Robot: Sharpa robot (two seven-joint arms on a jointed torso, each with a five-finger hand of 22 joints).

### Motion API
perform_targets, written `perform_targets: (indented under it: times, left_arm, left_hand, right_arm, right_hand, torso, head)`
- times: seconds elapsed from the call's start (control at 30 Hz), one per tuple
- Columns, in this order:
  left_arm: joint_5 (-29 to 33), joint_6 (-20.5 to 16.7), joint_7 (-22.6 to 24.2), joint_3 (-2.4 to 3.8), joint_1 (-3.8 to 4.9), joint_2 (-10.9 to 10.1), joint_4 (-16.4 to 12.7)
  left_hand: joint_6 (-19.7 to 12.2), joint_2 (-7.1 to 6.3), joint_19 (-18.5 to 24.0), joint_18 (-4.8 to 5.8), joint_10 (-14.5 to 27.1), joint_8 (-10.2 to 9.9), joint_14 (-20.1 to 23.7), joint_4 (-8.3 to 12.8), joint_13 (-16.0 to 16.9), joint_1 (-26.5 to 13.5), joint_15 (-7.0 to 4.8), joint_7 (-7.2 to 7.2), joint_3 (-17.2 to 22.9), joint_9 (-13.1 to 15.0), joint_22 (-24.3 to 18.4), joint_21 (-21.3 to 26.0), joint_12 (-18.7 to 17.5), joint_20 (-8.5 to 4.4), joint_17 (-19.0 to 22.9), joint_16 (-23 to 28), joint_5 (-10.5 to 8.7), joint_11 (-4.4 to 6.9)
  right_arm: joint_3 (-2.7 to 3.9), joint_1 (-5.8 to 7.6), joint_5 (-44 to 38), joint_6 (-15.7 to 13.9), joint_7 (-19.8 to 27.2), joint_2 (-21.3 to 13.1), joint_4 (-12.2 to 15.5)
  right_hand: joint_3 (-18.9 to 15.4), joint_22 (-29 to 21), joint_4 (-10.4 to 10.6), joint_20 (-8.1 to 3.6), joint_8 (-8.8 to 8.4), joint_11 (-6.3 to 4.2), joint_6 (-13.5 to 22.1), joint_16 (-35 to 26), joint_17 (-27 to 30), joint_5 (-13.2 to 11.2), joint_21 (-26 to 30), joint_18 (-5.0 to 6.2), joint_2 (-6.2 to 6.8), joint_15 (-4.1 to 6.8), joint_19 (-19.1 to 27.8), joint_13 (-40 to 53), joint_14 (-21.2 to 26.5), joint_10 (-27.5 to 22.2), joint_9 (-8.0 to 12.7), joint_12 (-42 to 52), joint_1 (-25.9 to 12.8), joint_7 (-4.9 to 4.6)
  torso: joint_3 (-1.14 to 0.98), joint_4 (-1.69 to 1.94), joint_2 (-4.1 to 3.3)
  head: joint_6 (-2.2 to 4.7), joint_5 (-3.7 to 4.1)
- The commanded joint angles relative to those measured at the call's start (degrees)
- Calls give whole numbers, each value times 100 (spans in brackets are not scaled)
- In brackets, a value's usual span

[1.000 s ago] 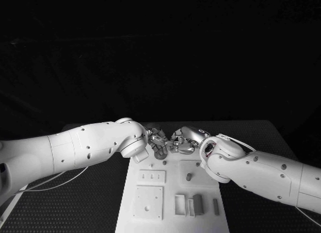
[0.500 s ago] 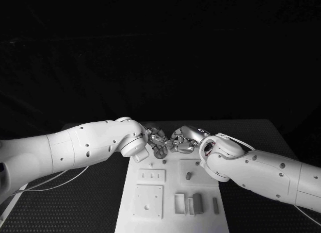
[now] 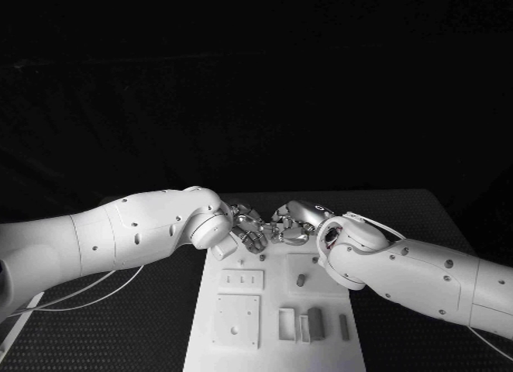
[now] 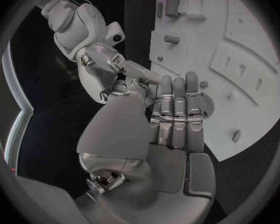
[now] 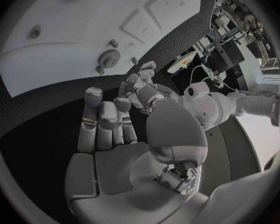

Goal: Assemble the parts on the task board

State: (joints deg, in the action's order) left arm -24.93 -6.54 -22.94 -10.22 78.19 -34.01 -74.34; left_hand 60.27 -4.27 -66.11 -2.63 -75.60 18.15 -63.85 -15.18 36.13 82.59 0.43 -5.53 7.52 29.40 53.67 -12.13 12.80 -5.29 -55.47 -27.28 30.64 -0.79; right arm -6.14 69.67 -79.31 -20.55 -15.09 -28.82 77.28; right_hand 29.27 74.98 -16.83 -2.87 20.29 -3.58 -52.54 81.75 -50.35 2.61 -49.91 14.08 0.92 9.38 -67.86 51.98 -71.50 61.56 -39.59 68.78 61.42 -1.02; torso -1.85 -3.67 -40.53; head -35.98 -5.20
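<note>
Both hands meet over the far end of the task board (image 3: 268, 325). The left hand (image 3: 248, 226) has crept a touch closer to the right hand (image 3: 290, 230) in the last second, fingers straight and together, holding a small toothed part. The right hand's fingers curl loosely, also holding the part. A gear (image 5: 107, 59) lies nearby on the board's far end, likely the next pick.

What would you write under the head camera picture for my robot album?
Two silver hands, left hand and right hand, meet fingers to fingers over the far end of the white task board.
</note>
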Motion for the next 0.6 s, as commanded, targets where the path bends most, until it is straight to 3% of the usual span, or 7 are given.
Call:
perform_targets:
  times: [0.03, 0.13, 0.23, 0.5, 0.6]
  left_arm:
    - [607, 102, -6, 11, 6, 29, -13]
    - [600, 113, -10, 11, 6, 33, -13]
    - [600, 107, -22, 11, 6, 34, -9]
    - [595, 65, -68, 11, 5, 52, 5]
    - [591, 52, -66, 11, 5, 58, 19]
  left_hand:
    - [-20, -124, 23, -78, 64, 17, 42, 206, 11, -191, 9, -2, 267, 152, 12, 46, -34, 14, 10, -35, 68, 1]
    - [-43, -188, 24, -79, 81, 13, 56, 211, 24, -316, 13, -12, 300, 180, 24, 62, -28, 18, 15, -41, 101, -4]
    - [-58, -233, 23, -81, 94, 9, 69, 226, 34, -382, 16, -18, 322, 197, 35, 69, -23, 20, 17, -45, 97, -7]
    - [-61, -313, -2, -90, 111, 19, 75, 255, 111, -669, 7, -19, 432, 276, 102, 79, 45, 13, -8, -109, -75, 2]
    - [-43, -315, -20, -94, 100, 32, 66, 372, 164, -700, -5, -5, 510, 314, 146, 74, 114, 2, -38, -159, -2, 22]
  right_arm:
    - [3, -9, -35, 40, 159, 25, 44]
    - [3, -10, -35, 37, 159, 18, 52]
    - [3, -10, -35, 35, 161, 22, 62]
    - [3, -13, -35, 32, 159, 20, 87]
    - [3, -14, -35, 30, 160, 19, 88]
  right_hand:
    - [23, 58, 10, -3, 28, -24, -1197, 9, 2, 16, -37, 91, -41, 37, -49, -9, -5, 21, -5, -31, -10, -137]
    - [24, 58, 9, -3, 28, -24, -1197, 8, 2, 16, -37, 91, -40, 37, -49, -9, -6, 22, -5, -31, -10, -137]
    - [25, 58, 8, -3, 27, -24, -1197, 8, 2, 16, -36, 92, -39, 37, -50, -10, -7, 22, -5, -32, -9, -137]
    - [27, 57, 8, -3, 25, -24, -1199, 6, 2, 16, -36, 91, -38, 37, -50, -11, -8, 24, -5, -33, -8, -137]
    - [28, 57, 8, -3, 25, -24, -1199, 6, 2, 16, -36, 91, -38, 37, -51, -11, -9, 25, -5, -34, -8, -137]
  torso:
    - [-6, 1, -1]
    - [-3, 8, -2]
    - [-5, 4, -2]
    - [-4, -3, -3]
    - [-7, -6, -2]
  head:
    - [0, 38]
    - [2, 73]
    - [-16, 25]
    - [-35, 10]
    - [-42, 5]
